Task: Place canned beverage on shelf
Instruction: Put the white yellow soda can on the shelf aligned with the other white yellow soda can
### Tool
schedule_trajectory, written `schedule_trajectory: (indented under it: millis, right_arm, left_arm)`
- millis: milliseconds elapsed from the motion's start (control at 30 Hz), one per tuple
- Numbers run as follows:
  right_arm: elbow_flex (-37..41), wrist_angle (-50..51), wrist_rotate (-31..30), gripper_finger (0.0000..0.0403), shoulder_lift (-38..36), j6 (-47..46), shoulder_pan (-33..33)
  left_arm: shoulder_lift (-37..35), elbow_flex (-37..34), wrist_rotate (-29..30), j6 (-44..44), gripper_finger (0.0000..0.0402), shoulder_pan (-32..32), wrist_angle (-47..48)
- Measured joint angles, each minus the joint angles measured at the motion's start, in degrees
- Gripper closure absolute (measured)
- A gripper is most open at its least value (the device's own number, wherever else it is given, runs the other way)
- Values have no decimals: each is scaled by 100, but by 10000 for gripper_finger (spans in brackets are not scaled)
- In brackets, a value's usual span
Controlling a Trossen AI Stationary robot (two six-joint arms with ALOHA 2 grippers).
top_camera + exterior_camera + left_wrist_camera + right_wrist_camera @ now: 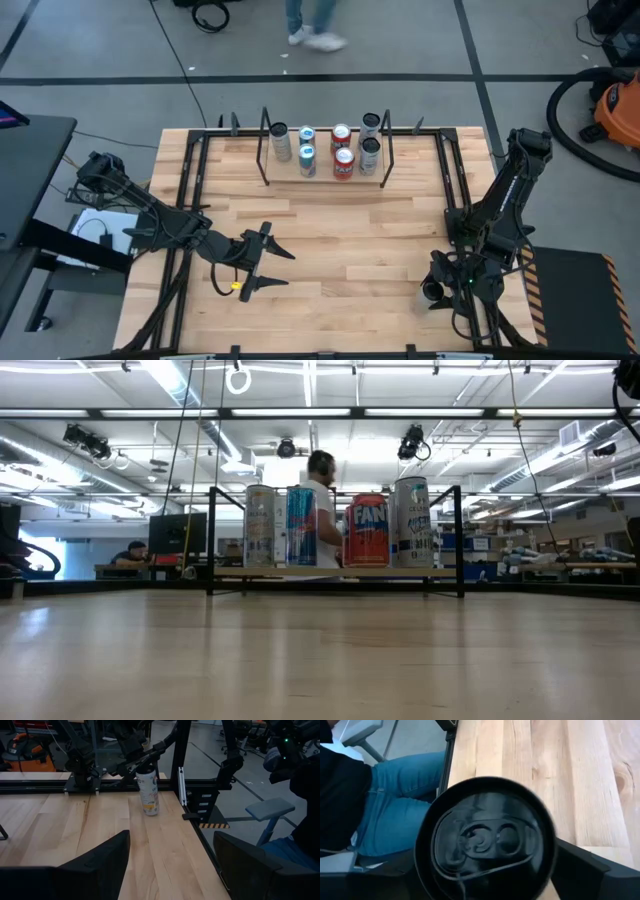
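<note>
A pale canned beverage with yellow marks stands upright on its base near the table's right edge, toward the near side. My right gripper comes at it from above, slanting down. It is open, one finger on each side of the can's top. The shelf, a light-wood board between black rod uprights, stands at the far middle and bears several cans. My left gripper waits open and holding nothing over the near left of the table, pointing toward the right edge.
Black frame rails run along the table's sides, one right beside the can. A seated person's leg in jeans is just off the table by the can. Another person walks beyond the far edge.
</note>
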State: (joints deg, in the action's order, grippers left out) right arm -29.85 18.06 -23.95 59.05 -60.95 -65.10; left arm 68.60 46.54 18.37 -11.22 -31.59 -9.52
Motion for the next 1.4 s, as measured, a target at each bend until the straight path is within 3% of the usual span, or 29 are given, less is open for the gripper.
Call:
schedule_trajectory:
  millis: [200,433,633,833,1200,1400]
  right_arm:
    - [0,-39,-197,129,0,39,0]
    - [0,-164,-601,126,251,453,100]
    - [-20,-707,-281,127,579,877,599]
    - [2,-1612,-5,127,628,2151,1126]
    - [0,-2054,591,127,551,3593,2519]
    - [0,-2502,1078,127,549,4275,3269]
  left_arm:
    - [0,0,0,0,115,-2,3]
    - [0,0,0,0,115,3,9]
    - [0,0,4,-15,115,192,10]
    - [2,0,4,-13,115,580,50]
    - [2,-3,-18,-256,115,1226,229]
    - [84,-4,-551,-373,115,1420,213]
